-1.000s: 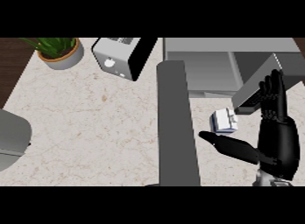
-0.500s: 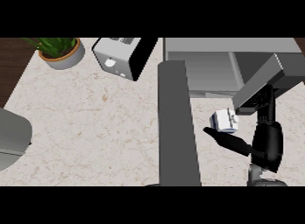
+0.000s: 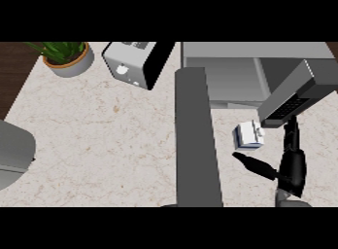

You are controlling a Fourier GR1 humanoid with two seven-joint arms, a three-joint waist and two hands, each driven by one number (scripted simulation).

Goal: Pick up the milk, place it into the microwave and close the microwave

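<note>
A small white milk carton (image 3: 249, 134) is seen standing on the speckled counter (image 3: 107, 131), just in front of the open microwave (image 3: 254, 73), whose dark door (image 3: 297, 95) swings out on the left. The right hand (image 3: 290, 163) is set beside the carton with thumb and fingers spread apart, a fingertip near its right side, nothing clasped. The left hand is not shown. The carton is judged light, fairly stiff yet crushable, with smooth sides; it would best be taken across its two flat side walls, low on the body. The microwave cavity appears to hold nothing. A potted plant (image 3: 66, 57) and a toaster (image 3: 132, 63) are placed at the back left
</note>
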